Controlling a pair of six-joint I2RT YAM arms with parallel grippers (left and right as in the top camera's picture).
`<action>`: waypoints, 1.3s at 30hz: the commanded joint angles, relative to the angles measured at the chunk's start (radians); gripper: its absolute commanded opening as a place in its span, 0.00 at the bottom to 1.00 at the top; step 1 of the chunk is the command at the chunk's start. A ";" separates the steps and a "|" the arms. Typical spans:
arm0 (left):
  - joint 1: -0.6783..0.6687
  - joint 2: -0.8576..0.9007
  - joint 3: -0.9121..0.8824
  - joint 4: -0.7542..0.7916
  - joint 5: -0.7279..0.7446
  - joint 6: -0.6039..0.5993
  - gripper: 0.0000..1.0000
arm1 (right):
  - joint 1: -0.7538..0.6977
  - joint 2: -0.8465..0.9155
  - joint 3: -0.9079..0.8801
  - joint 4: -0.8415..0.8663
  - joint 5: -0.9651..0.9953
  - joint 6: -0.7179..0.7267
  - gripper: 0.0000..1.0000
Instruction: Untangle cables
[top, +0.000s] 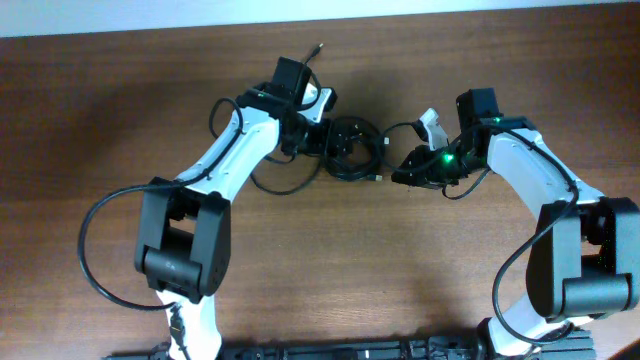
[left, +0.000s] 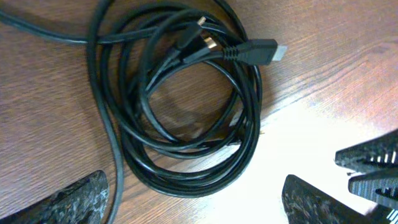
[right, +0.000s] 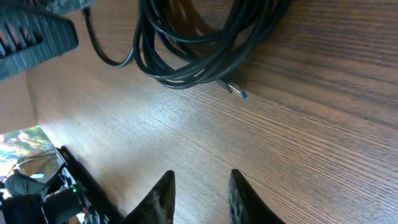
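The cables (top: 352, 148) lie as one black coil on the wooden table between my two arms. In the left wrist view the coil (left: 186, 118) fills the middle, with a flat silver-tipped plug (left: 266, 51) at its upper right. My left gripper (left: 196, 180) stands wide open, and the coil's near edge lies between its fingertips (left: 81, 196). My right gripper (right: 202, 173) is a little open over bare wood with nothing between its fingers. The coil (right: 199, 43) lies ahead of it, a small blue-tipped plug (right: 240, 93) pointing toward it.
One cable strand (left: 113, 146) trails out of the coil past the left finger, and a loose loop (top: 285, 185) lies under the left arm. The right arm's ribbed black part (left: 373, 168) shows at the right edge. The table's front edge (right: 68, 162) is near.
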 joint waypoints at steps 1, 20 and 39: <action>-0.032 0.019 0.014 0.023 -0.009 0.173 0.91 | -0.005 0.002 0.013 0.005 0.093 0.080 0.26; -0.222 0.124 0.034 -0.093 0.420 0.283 0.13 | -0.005 0.002 0.013 0.028 0.336 0.304 0.27; 0.046 0.124 0.079 -0.179 0.145 0.264 0.71 | 0.128 0.031 0.012 0.068 0.332 0.303 0.38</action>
